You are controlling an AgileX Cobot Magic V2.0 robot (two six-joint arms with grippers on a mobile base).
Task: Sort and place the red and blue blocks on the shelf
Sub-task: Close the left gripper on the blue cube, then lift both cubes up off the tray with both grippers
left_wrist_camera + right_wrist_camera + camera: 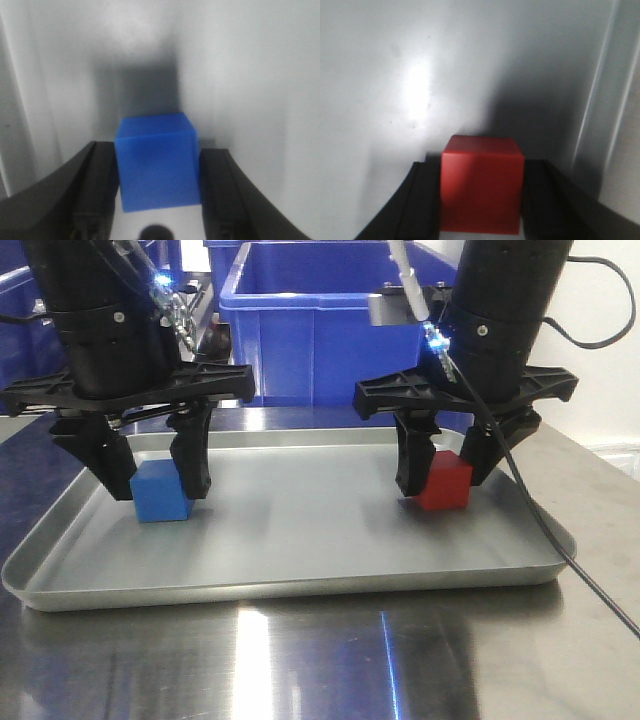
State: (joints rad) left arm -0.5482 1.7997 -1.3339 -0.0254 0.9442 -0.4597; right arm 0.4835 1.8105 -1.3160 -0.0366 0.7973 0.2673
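Note:
A blue block rests on the floor of a shallow grey metal tray, at its left side. My left gripper is shut on it, and in the left wrist view both black fingers press the blue block from either side. The red block sits at the tray's right side with my right gripper shut on it. The right wrist view shows the red block filling the gap between the fingers. The shelf's posts and tiers are mostly out of view.
Large blue plastic bins stand right behind the tray. The tray has a raised rim and lies on a shiny steel surface. A black cable hangs from the right arm across the tray's right corner.

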